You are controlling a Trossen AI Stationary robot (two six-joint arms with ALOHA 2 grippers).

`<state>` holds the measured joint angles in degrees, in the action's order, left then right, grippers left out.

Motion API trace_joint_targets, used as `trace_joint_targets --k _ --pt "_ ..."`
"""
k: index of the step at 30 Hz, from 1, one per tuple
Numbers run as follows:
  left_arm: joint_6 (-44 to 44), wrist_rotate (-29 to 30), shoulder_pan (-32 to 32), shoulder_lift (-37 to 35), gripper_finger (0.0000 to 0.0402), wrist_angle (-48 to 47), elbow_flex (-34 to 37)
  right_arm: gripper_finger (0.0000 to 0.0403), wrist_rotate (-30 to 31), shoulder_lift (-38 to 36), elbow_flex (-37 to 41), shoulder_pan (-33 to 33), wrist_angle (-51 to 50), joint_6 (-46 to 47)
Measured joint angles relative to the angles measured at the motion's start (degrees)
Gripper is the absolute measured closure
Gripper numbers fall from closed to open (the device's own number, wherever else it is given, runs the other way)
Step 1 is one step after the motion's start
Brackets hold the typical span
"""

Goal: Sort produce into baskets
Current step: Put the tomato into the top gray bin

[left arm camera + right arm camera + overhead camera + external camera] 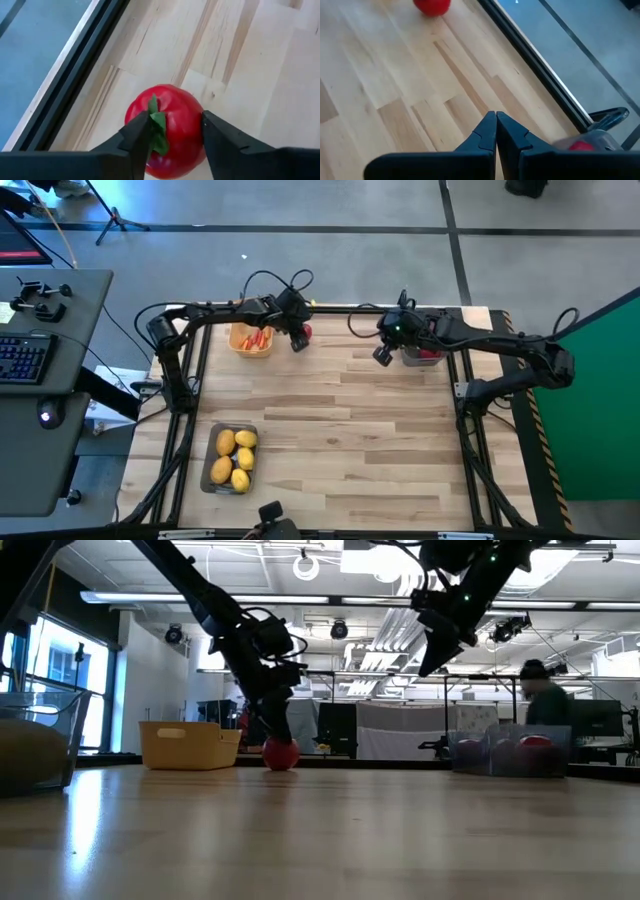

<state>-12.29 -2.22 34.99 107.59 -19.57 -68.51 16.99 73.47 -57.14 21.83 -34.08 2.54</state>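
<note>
Red fruit (167, 127) on tabletop (360, 430) just beside yellow basket (250, 340); left gripper (172, 132) jaws bracketing it, grasp step; right gripper (496, 131) jaws closed, empty, near grey tray (425, 356); next: squeeze, lift, carry to tray with red fruits.

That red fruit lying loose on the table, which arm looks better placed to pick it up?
The left. The left gripper already has its fingers on either side of the red fruit beside the yellow basket. The right gripper is shut, raised near the grey tray.
</note>
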Motion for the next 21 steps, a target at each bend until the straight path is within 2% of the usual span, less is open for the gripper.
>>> trace_joint_targets --k 9,21 --pt "-0.5 -1.1 0.0 0.1 0.0288 0.0 0.1 0.0403 2.1 -0.1 0.0 -3.5 0.0 0.3" --pt "0.7 -0.1 -0.1 0.1 0.0310 0.0 0.1 0.0403 2.0 -0.1 0.0 -4.3 -0.1 0.4"
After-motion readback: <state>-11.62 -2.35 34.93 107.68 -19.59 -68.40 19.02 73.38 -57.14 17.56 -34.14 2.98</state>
